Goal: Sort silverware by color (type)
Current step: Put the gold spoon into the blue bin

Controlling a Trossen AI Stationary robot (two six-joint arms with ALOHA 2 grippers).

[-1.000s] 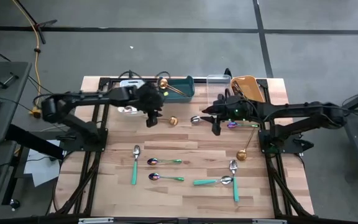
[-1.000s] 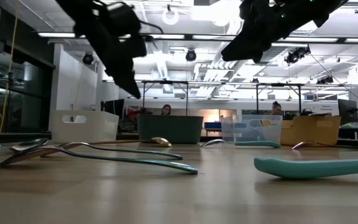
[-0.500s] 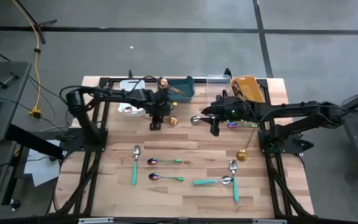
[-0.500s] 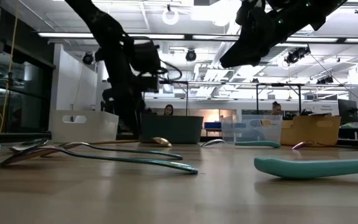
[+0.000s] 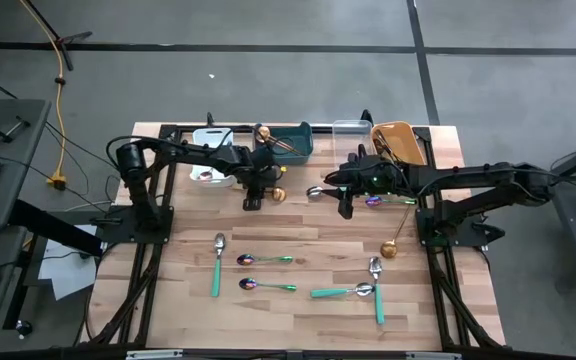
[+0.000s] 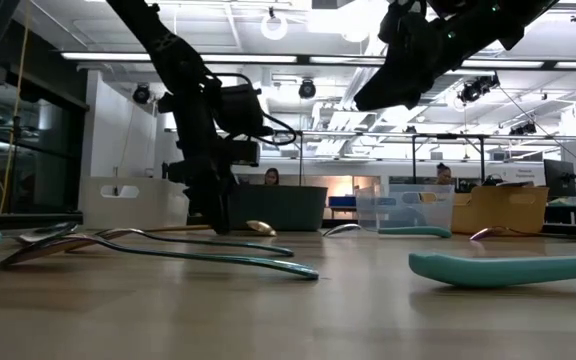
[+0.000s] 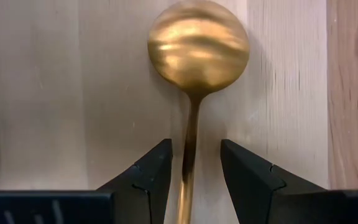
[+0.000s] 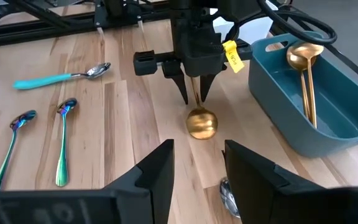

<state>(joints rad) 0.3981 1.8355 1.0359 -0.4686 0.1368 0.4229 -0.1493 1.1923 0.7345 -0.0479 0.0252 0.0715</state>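
Note:
A gold spoon (image 7: 197,46) lies flat on the wood, also visible as gold spoon (image 5: 278,193). My left gripper (image 7: 194,165) is low over the table and open. Its fingers stand on either side of the spoon's handle (image 7: 188,155) with a gap on both sides. The right wrist view shows the left gripper (image 8: 195,94) pointing down over that handle. My right gripper (image 5: 345,205) hovers open above the table near a silver spoon (image 5: 313,192) and an iridescent spoon (image 5: 373,200). Teal-handled spoons (image 5: 216,262) and green-handled iridescent spoons (image 5: 266,286) lie toward the near edge.
Four bins stand along the far edge: white bin (image 5: 211,135), teal bin (image 5: 298,142) holding gold spoons (image 8: 306,68), clear bin (image 5: 350,132) and orange bin (image 5: 398,140). Another gold spoon (image 5: 393,245) lies by the right arm's base. Bare wood lies between the two grippers and the near spoons.
My left gripper has come down to the table, moving toward the gold spoon, and now straddles its handle. My right gripper has kept still. No spoon has moved.

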